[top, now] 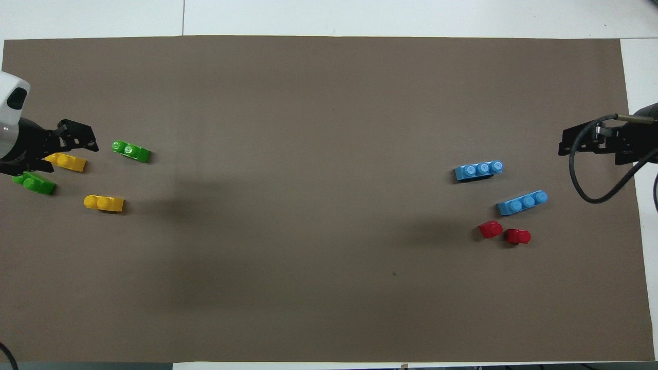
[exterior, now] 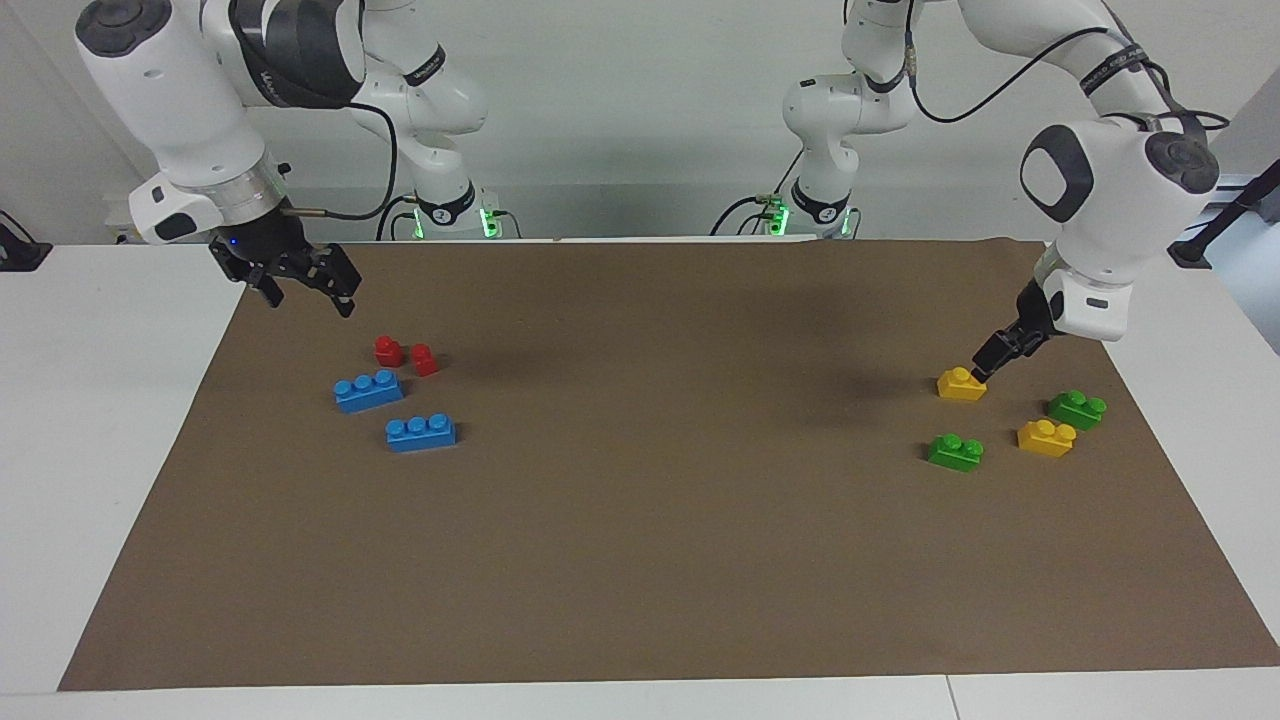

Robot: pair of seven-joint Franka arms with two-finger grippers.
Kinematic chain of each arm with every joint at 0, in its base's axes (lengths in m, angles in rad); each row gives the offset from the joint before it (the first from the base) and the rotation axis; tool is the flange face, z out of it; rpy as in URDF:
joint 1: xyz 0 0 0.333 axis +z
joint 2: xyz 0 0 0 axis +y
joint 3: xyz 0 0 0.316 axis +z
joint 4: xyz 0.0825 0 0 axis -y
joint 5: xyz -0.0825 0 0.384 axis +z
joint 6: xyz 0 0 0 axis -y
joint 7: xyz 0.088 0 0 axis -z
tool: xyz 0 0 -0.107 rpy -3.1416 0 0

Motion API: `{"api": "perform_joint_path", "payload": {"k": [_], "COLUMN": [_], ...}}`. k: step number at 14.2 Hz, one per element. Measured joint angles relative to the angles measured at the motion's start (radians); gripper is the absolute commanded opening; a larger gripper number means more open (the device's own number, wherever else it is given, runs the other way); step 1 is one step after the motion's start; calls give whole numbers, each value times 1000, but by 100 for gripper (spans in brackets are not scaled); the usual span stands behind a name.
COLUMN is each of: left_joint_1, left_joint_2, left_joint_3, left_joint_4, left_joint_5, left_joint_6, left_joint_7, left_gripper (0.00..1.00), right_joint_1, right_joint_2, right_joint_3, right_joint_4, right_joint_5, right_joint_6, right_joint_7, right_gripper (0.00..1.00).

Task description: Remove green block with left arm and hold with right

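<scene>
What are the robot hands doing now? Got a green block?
Left gripper well above a yellow brick, holding nothing. Right gripper moves, open. Both green blocks untouched.

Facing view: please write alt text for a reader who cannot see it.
The left gripper hangs well above a yellow brick, near two green blocks. The right gripper moves, open, raised near red and blue bricks.

Brown mat (exterior: 640,560) over a white table (exterior: 100,400), pale wall (exterior: 640,120) at the robots' end.
</scene>
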Motion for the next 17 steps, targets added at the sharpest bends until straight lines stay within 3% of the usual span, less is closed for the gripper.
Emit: {"api": "perform_joint_path", "payload": {"k": [4,6,12,17], "left_joint_1": [1,1,0,-1], "left_joint_2": [-118,-143,-113,-96], "left_joint_3": [5,5,4,2], "left_joint_4": [7,47,183,200], "left_joint_5": [0,0,-3,-4], "left_joint_6": [-146,-218,-314,-327], "left_joint_7": [219,260,277,310], "left_gripper": [100,100,100,100], "right_joint_1": [0,0,0,-7], "right_joint_2": [0,1,5,5], "right_joint_3": [-1,-1,-1,-4], "right_joint_4": [33,36,36,36], "right_joint_5": [0,0,0,0], "right_joint_6": [-92,-98,-99,-101], "right_joint_7": [-54,-54,-54,-54], "right_gripper": [100,100,100,100]}}
